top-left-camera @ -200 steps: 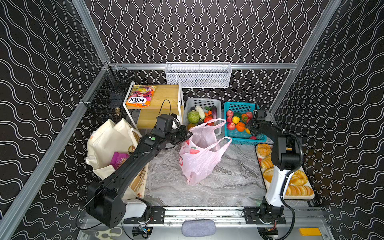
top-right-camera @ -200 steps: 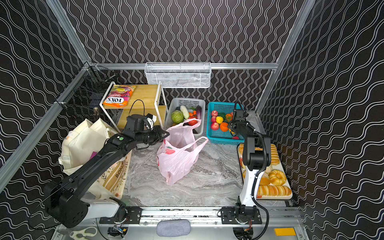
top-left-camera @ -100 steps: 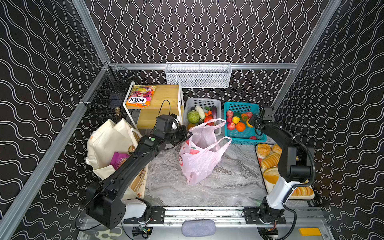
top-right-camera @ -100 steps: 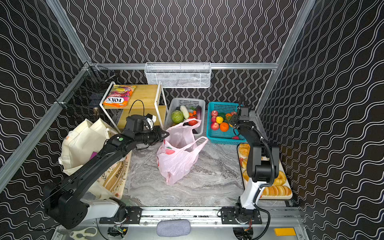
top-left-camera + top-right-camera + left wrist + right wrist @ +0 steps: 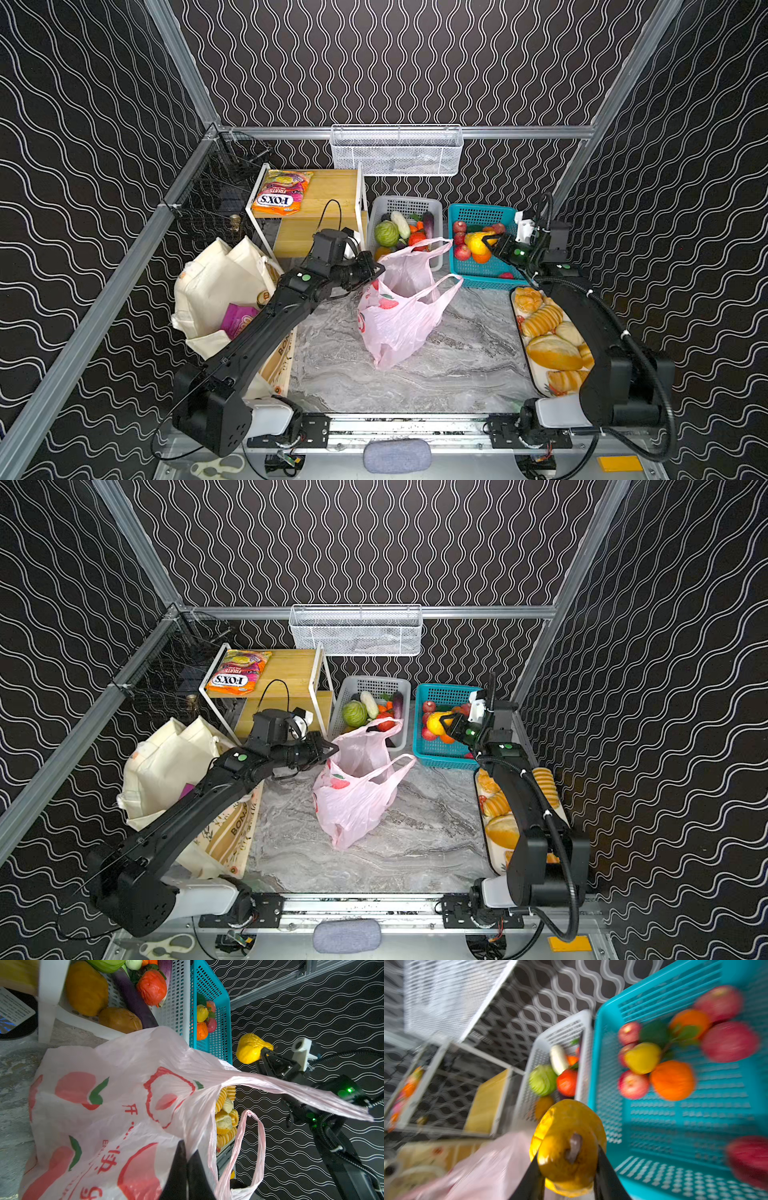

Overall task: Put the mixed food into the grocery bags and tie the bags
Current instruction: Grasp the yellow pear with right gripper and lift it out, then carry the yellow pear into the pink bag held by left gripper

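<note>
1. In the middle of the bench (image 5: 457, 365), the pink plastic bag (image 5: 399, 328) sits just as it did a second ago, with its mouth gaping and both handles up.
2. The left jaws are together, pinching the bag's rim on its left side. Nothing has changed there; they're still propping that mouth open.
3. Off to the left, the canvas tote (image 5: 216, 282) slumps open with a purple snack packet (image 5: 239, 320) showing inside. It hasn't moved.
4. Now the news, further back. A second ago the right jaws were down among the fruit in the teal basket (image 5: 478, 210). They've since narrowed and risen, clamped on a yellow toy fruit (image 5: 475, 240). It hangs above the basket's left part, clear of the other fruit.
5. I'd say the pick is done and the carry begins. The fruit has to swing left to the held-open mouth and drop in. Tying looks a long way off.
6. At the back, the FOX'S packet (image 5: 282, 193) lies on the shelf (image 5: 328, 187) where it was.
</note>
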You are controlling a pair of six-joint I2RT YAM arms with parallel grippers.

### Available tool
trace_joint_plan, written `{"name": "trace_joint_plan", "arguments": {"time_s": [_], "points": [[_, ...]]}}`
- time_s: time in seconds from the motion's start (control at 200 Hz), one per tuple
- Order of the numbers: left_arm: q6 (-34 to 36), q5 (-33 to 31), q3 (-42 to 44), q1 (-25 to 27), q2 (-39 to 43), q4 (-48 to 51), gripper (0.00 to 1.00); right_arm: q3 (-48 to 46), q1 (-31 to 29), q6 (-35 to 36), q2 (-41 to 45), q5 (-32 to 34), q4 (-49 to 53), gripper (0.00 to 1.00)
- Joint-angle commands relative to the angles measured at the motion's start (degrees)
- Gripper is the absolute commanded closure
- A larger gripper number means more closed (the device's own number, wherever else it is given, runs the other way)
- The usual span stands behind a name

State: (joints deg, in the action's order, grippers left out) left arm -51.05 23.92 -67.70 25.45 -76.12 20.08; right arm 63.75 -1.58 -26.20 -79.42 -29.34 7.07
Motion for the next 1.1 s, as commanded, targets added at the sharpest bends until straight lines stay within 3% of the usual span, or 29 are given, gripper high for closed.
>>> {"name": "trace_joint_plan", "arguments": {"time_s": [0.0,0.16,0.435,0.621,0.751,0.816,0.881,0.966,1.096], "points": [[-1.2,1.9,-0.3,-0.1,-1.0,-2.6,1.00,-2.3,-2.5,3.3,3.2,-7.0,2.7,0.74],[-3.7,4.1,-0.3,-0.1,-2.4,-6.0,1.00,-4.7,-6.9,2.2,7.4,-15.6,2.0,0.74],[-4.1,2.8,1.0,-0.1,-2.0,-6.1,1.00,-4.6,-17.9,7.1,7.8,-11.1,2.0,0.71],[-3.3,2.3,0.8,-0.1,-1.1,-3.1,1.00,-3.8,-25.5,9.9,4.8,0.0,-3.5,0.68],[-5.7,1.0,2.8,-0.1,0.3,-6.2,1.00,-0.1,-29.4,13.4,0.9,8.2,-3.1,0.60],[-6.9,1.9,3.9,-0.1,0.6,-8.9,1.00,1.9,-30.4,15.3,-0.5,8.9,-1.0,0.41],[-6.6,1.6,3.6,-0.1,0.6,-8.0,1.00,2.8,-30.7,15.6,-0.4,8.9,0.5,0.34],[-5.6,1.1,3.1,-0.1,0.3,-6.2,1.00,0.6,-30.5,16.2,3.2,8.3,-1.2,0.27],[-5.7,0.9,2.5,-0.1,-0.1,-6.7,1.00,-5.6,-30.5,17.1,12.7,10.2,-7.7,0.25]]}}
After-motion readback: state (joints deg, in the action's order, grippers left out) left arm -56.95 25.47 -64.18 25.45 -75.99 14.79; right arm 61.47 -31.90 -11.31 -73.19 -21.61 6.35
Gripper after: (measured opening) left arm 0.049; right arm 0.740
